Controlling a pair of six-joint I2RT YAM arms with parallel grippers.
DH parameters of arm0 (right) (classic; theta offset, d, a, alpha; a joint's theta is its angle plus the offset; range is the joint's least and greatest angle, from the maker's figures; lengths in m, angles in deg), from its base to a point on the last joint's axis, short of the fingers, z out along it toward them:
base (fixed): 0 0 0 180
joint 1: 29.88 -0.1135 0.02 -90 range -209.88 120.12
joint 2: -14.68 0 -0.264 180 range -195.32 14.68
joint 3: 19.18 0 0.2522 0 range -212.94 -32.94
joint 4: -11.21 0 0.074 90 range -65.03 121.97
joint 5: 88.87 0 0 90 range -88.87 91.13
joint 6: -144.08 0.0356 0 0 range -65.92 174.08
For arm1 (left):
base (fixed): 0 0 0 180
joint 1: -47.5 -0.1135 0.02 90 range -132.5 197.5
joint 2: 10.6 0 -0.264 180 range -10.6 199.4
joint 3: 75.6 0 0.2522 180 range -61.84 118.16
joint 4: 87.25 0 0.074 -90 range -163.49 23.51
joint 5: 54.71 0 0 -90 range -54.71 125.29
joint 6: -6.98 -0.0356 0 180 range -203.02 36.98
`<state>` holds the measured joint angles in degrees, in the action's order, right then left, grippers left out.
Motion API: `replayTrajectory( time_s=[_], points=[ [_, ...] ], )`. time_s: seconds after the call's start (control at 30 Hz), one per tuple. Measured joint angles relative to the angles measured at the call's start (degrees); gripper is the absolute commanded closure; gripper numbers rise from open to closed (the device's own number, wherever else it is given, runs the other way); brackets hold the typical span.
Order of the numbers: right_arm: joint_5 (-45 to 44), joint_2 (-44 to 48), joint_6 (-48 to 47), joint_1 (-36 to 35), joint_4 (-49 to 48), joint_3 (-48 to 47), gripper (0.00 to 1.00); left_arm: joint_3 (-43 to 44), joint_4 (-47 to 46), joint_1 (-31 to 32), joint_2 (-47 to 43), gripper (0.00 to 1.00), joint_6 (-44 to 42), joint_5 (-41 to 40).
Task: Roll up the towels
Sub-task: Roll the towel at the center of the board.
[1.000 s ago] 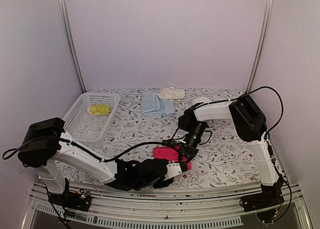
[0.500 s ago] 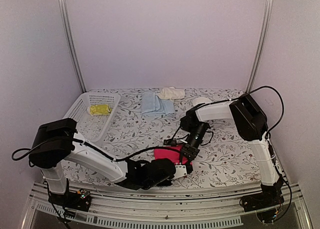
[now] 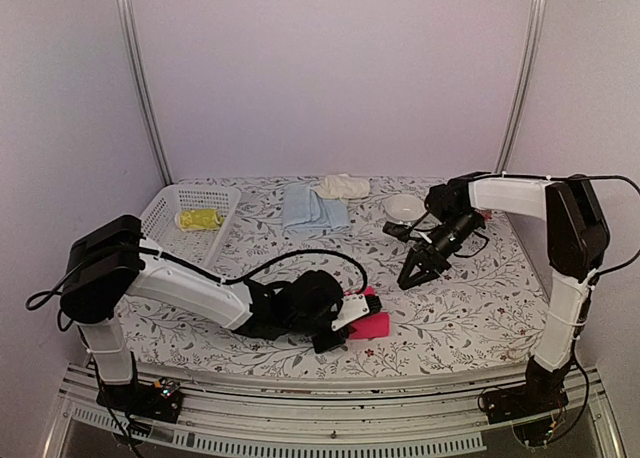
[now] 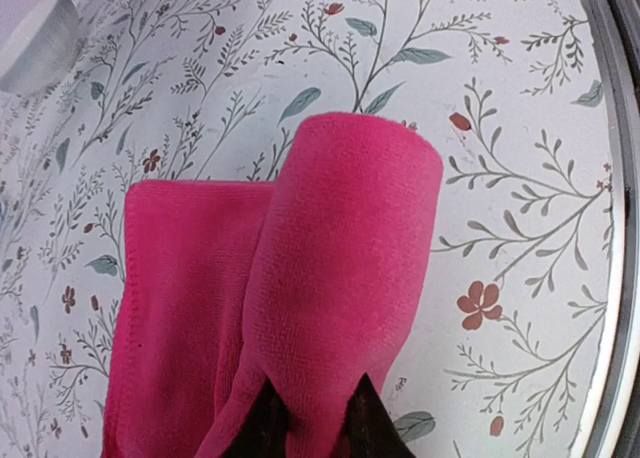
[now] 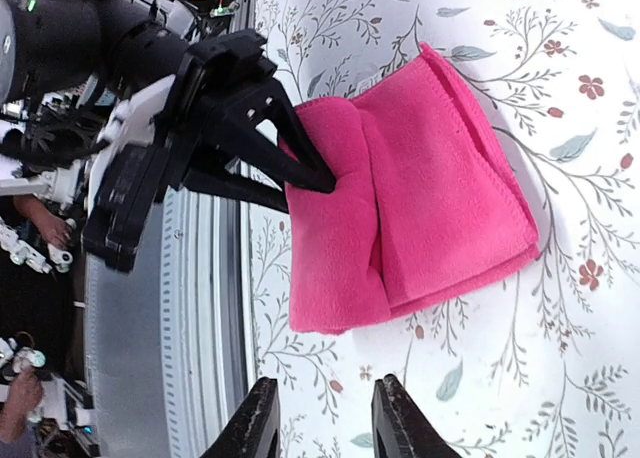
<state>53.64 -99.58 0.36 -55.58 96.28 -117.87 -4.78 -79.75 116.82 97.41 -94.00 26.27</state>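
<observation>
Left gripper [image 5: 318, 181] clamped on the rolled edge of the pink towel [image 4: 340, 258], at the worktop's [image 3: 470, 318] near edge. Right gripper [image 3: 413, 276] jaws apart, empty, well clear. I'd roll slowly toward the flat half, holding tension even, right pinning the tail.

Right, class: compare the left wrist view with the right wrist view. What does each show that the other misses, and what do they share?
Left wrist only: a pale round dish in its top left corner. Right wrist only: the left gripper seen from outside, pinching the roll, and the right gripper, open and empty. Shared: the hot pink towel, partly rolled, lying on the floral covering.
</observation>
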Motion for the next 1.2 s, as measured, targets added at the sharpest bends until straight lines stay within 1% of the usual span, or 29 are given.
replayTrajectory(
  time_s=[0.1, 0.23, 0.4, 0.5, 0.63, 0.77, 0.9, 1.07, 1.13, 1.2],
  points=[
    [-0.6, 7.6, 1.4, 0.9, -6.7, 8.3, 0.70, 1.3, 1.3, -2.3, 0.5, 0.90, 2.3, 6.0],
    [-3.6, 16.1, 3.1, -1.0, -15.7, 18.8, 0.68, 6.3, 3.3, -5.8, 4.1, 0.92, 5.4, 15.3],
    [-11.6, 24.2, 4.0, -6.1, -28.4, 28.2, 0.59, 10.3, 4.5, -10.2, 7.8, 0.95, 10.1, 26.9],
    [-16.5, 26.2, 4.3, -10.3, -34.4, 30.7, 0.57, 10.8, 4.3, -13.0, 8.9, 0.97, 12.7, 33.6],
    [-22.9, 26.6, 4.2, -15.3, -41.6, 32.0, 0.54, 10.8, 3.3, -15.9, 10.1, 0.97, 15.9, 40.8],
    [-27.2, 26.0, 3.7, -18.0, -46.8, 32.3, 0.52, 10.3, 2.7, -17.7, 10.6, 0.97, 18.1, 45.8],
    [-30.1, 23.6, 2.7, -19.7, -50.7, 32.3, 0.50, 10.6, 2.8, -18.5, 11.2, 0.97, 19.0, 48.2],
    [-31.9, 20.2, 1.0, -21.0, -52.5, 32.4, 0.50, 11.1, 3.3, -19.0, 11.7, 0.95, 19.6, 49.4],
    [-32.2, 19.2, 0.5, -21.2, -53.2, 32.5, 0.51, 11.1, 3.7, -19.1, 11.7, 0.94, 19.8, 49.8],
    [-32.3, 18.2, 0.1, -21.3, -53.8, 32.4, 0.60, 11.2, 4.0, -19.2, 11.7, 0.93, 19.9, 50.0]
  ],
)
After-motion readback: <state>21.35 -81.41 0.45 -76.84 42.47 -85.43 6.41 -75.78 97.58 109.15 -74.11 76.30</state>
